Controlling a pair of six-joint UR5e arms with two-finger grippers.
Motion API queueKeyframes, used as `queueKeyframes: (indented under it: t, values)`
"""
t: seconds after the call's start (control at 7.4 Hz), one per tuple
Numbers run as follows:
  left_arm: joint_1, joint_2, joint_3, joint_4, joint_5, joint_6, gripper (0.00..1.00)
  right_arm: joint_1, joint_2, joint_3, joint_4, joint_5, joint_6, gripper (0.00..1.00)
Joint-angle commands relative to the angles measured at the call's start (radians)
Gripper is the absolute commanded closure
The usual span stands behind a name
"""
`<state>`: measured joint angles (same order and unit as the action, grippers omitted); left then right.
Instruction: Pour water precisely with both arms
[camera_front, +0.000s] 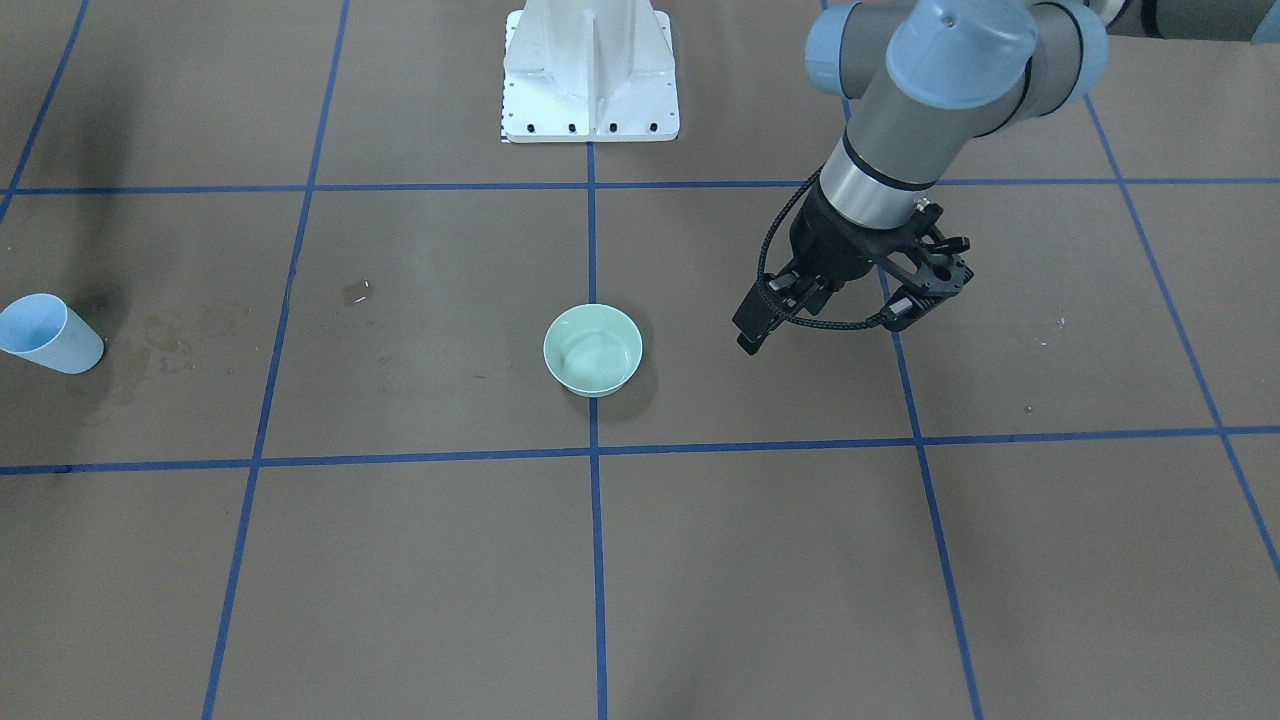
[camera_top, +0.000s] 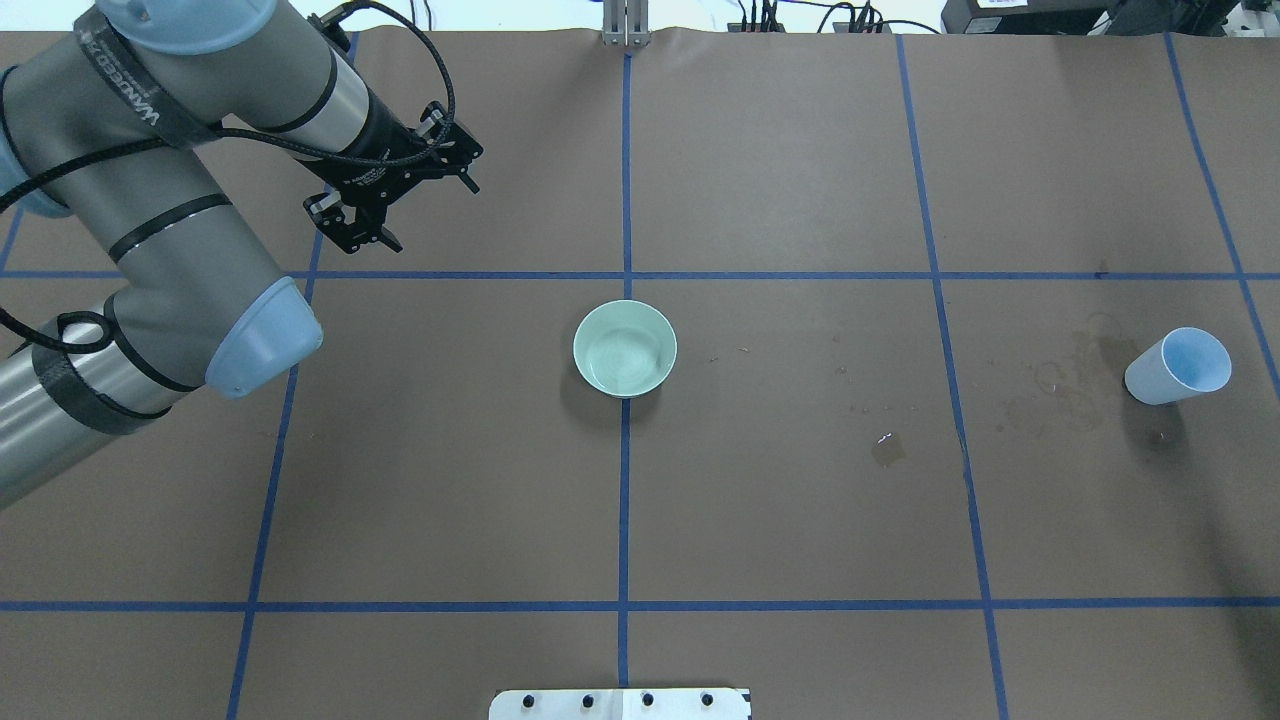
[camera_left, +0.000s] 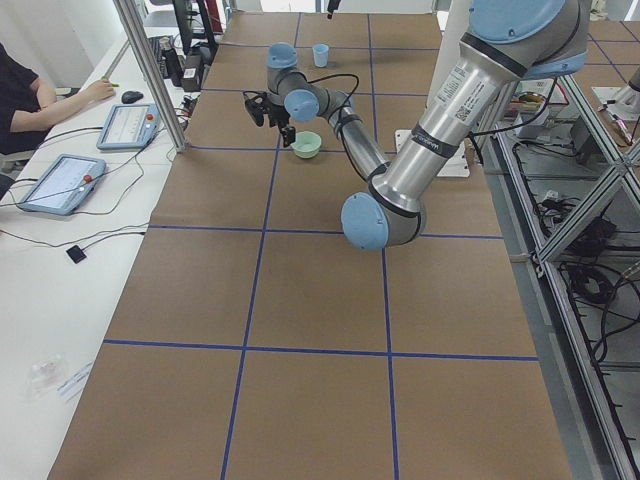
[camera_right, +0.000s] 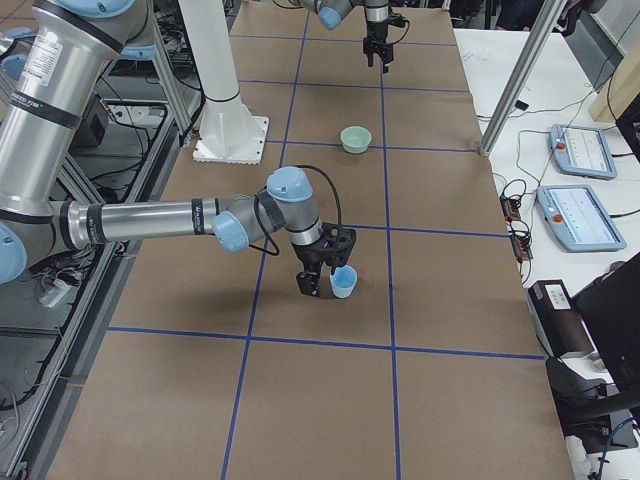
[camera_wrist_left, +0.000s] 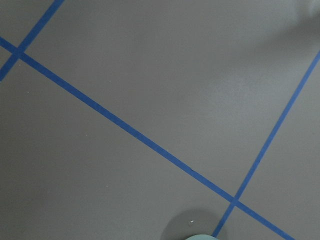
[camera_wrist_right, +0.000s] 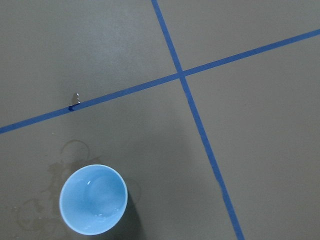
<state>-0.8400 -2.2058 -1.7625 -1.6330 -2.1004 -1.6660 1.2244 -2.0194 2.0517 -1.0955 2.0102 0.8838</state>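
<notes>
A pale green bowl (camera_top: 625, 349) (camera_front: 592, 350) stands at the table's centre, and faint ripples of water (camera_top: 622, 358) show in it. A light blue cup (camera_top: 1178, 366) (camera_front: 48, 334) (camera_wrist_right: 93, 199) stands near the robot's right end, with small glints of water inside. My left gripper (camera_top: 367, 242) (camera_front: 752, 330) hovers open and empty, beyond and to the left of the bowl. The exterior right view shows my right gripper (camera_right: 318, 280), drawn beside the cup (camera_right: 343, 282). It is open. The right wrist view looks down on the cup from above.
A small puddle (camera_top: 887, 448) (camera_front: 356, 291) lies between bowl and cup, and damp ring marks (camera_top: 1060, 385) stain the paper beside the cup. The white pedestal (camera_front: 590, 75) sits at the robot's edge. A person (camera_left: 25, 95) sits by tablets (camera_left: 62, 183) along the far side.
</notes>
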Motion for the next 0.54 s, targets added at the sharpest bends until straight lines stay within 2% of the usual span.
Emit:
queueKeyframes:
  t: [0.0,0.14,0.41]
  values:
    - [0.005,0.000,-0.002,-0.001,0.005,0.000,0.00,-0.051,-0.050,0.002,0.150,-0.051,0.090,0.01]
    - [0.006,0.000,-0.002,-0.001,0.005,0.000,0.00,-0.109,-0.050,0.002,0.202,-0.100,0.159,0.01]
    - [0.007,-0.002,-0.002,-0.001,0.005,-0.001,0.00,-0.286,-0.054,0.005,0.256,-0.271,0.303,0.01]
